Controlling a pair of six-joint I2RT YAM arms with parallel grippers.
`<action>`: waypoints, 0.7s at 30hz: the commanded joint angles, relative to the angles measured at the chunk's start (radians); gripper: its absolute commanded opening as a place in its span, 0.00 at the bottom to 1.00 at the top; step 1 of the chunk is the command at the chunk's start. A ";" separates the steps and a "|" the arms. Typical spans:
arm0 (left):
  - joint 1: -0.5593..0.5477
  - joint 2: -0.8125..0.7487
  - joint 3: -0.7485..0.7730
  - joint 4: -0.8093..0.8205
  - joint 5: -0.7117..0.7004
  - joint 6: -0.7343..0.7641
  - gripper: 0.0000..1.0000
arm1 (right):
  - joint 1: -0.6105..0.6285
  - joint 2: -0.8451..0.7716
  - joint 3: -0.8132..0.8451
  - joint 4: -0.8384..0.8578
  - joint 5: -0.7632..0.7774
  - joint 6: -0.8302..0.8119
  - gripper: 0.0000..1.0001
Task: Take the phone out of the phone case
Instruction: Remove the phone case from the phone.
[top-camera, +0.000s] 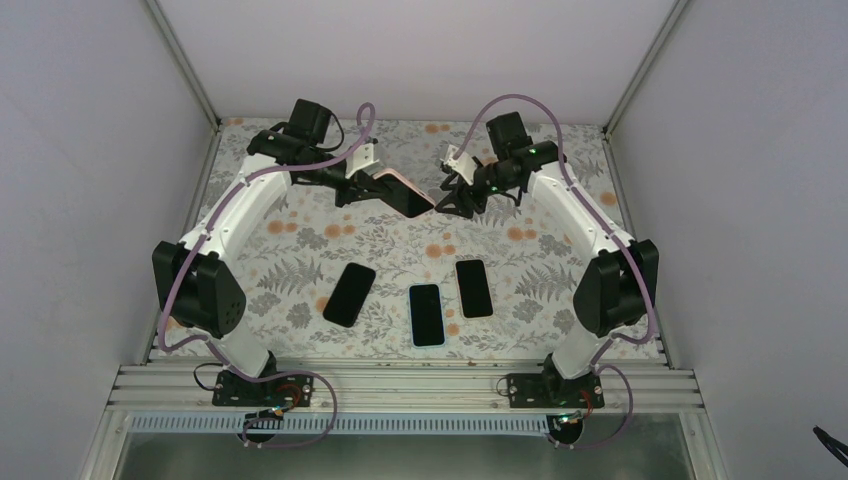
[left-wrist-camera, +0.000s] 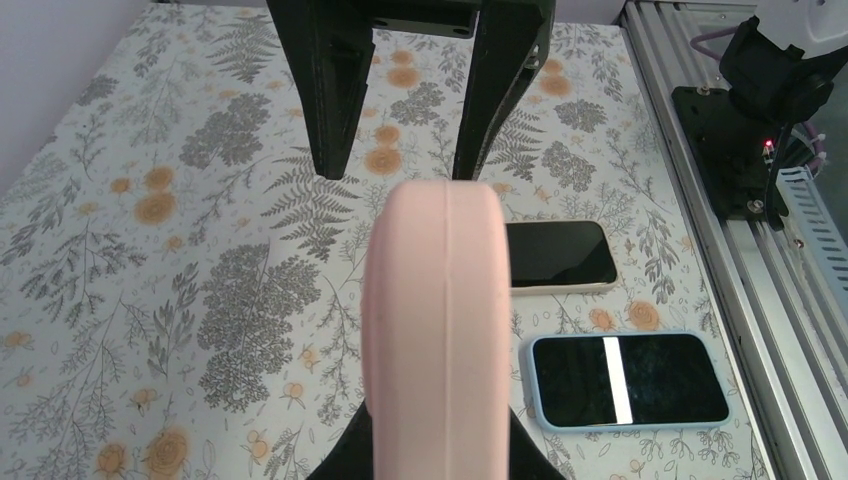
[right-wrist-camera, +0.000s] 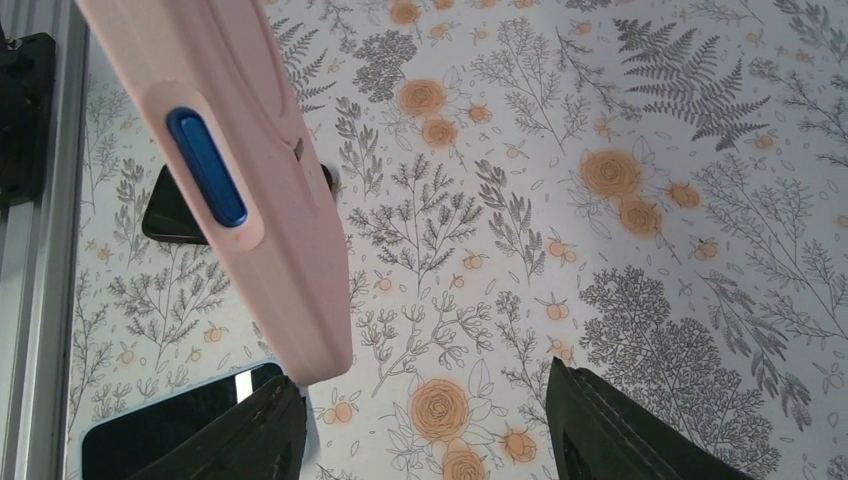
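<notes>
Holding the pink phone case (top-camera: 392, 184) aloft over the desk (top-camera: 300, 262), the left end effector (top-camera: 350, 188) grips one end; the open right end effector (top-camera: 452, 196) should close squarely on the free corner, then peel gently.

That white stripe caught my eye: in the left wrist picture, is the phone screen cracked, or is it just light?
Left wrist view: the straight-edged stripe on the blue-cased phone looks like reflected light, not damage; the pink case, close to the lens, is soft. Top external view: even light, faint shadows, no stripe showing.
</notes>
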 joint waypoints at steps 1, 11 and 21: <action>-0.002 -0.019 0.020 0.009 0.062 0.028 0.02 | 0.007 0.008 0.011 0.067 0.019 0.037 0.62; -0.004 -0.014 0.019 -0.012 0.074 0.047 0.02 | 0.007 0.029 0.029 0.164 0.098 0.094 0.63; -0.011 0.017 0.059 -0.111 0.116 0.117 0.02 | 0.006 0.099 0.146 0.210 0.210 0.101 0.63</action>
